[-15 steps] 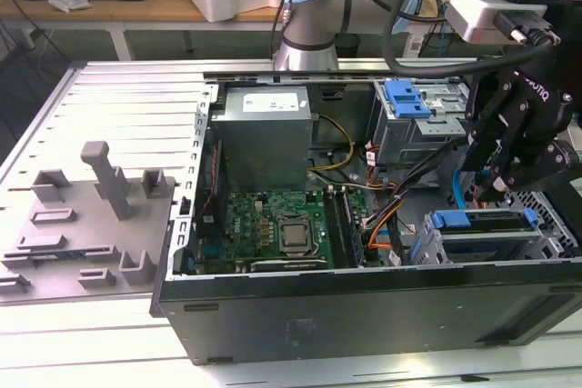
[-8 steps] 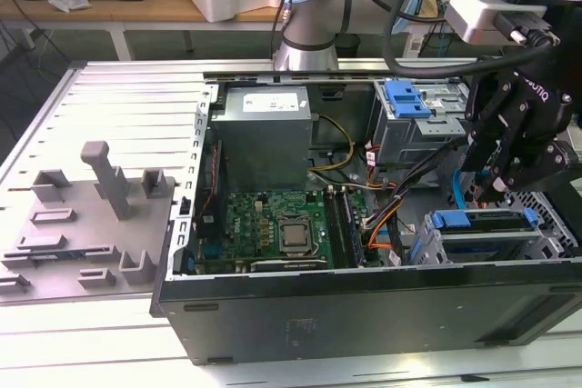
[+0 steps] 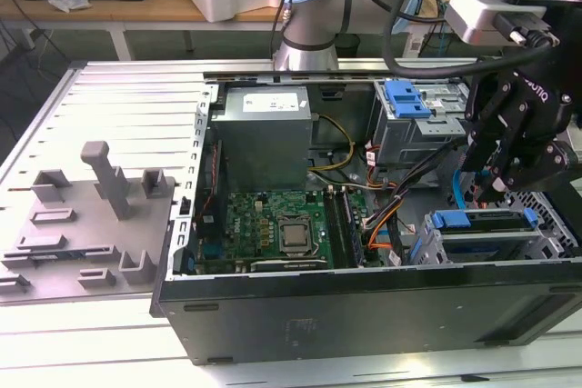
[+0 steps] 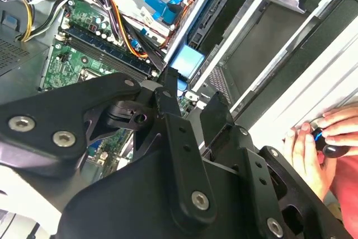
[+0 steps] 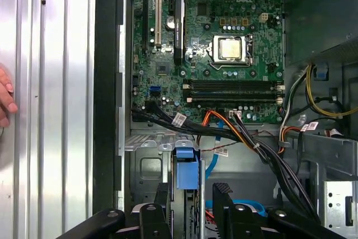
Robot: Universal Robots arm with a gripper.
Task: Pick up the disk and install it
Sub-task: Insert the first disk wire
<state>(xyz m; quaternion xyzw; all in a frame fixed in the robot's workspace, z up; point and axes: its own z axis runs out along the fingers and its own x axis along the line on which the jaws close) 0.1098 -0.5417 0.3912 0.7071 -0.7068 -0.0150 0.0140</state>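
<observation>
The disk lies in the lower metal drive cage at the exterior view's right of the open computer case, its blue carrier frame facing up. My gripper hangs just above it, open, with nothing between the fingers. In the first wrist view the carrier's blue tab sits ahead of the gap between the two black fingertips, touching neither. In the second wrist view the gripper points at the same blue tab. The drive's label is hidden.
A separate blue latch sits on the upper drive cage. The motherboard, the power supply and bundles of cables lie beside the bay. A person's hands hold a small black object outside the case. Grey fixtures stand at the exterior view's left.
</observation>
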